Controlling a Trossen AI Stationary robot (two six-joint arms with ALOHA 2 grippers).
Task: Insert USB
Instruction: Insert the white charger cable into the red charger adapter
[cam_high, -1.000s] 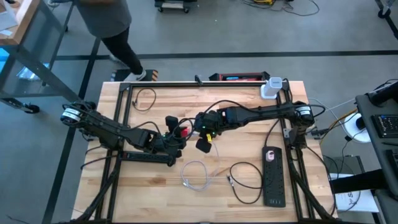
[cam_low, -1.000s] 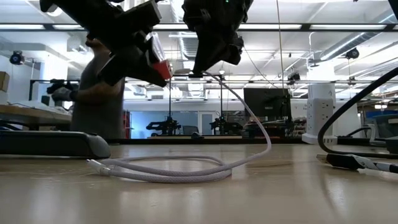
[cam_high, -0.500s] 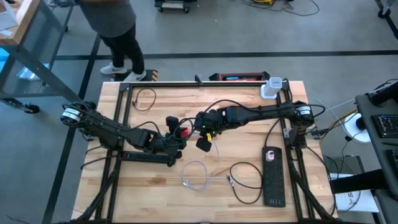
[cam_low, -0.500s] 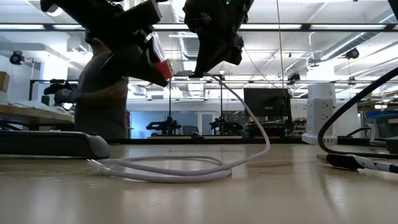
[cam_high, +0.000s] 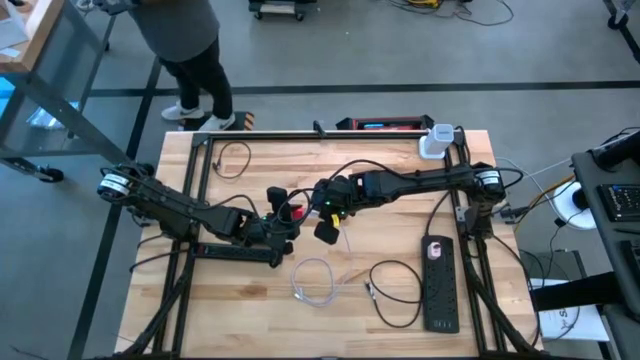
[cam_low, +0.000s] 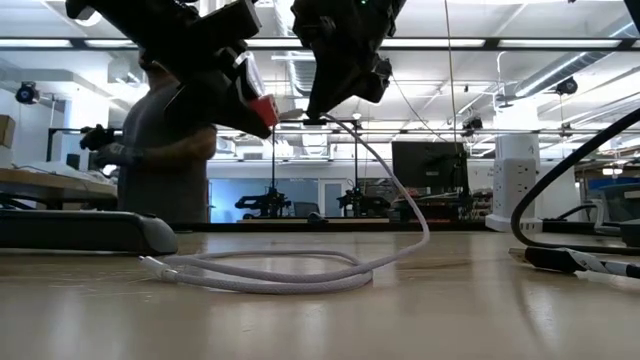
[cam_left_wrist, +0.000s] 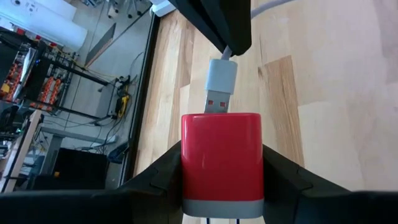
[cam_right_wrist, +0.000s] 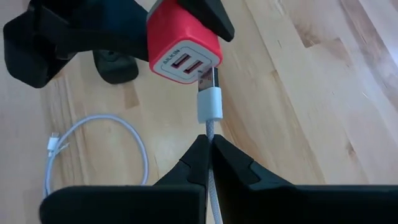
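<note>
My right gripper (cam_right_wrist: 208, 148) pinches the white cable (cam_right_wrist: 210, 134) just behind its plug (cam_right_wrist: 209, 99), and my left gripper (cam_left_wrist: 221, 163) is clamped on the red charger (cam_left_wrist: 221, 162), both held above the table (cam_high: 230, 300) at its middle. The plug's metal tip is at the edge of the charger's face, beside its two ports (cam_right_wrist: 186, 64), long axis roughly in line with it, perhaps a touch skewed. The charger is glossy red with a white face.

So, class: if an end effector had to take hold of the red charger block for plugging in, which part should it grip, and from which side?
Grip the red charger block across its two flat side walls, coming from the back, opposite the ports. That leaves the face with the two USB sockets open for the white USB plug the right end effector brings. The left end effector holds it this way now.
</note>
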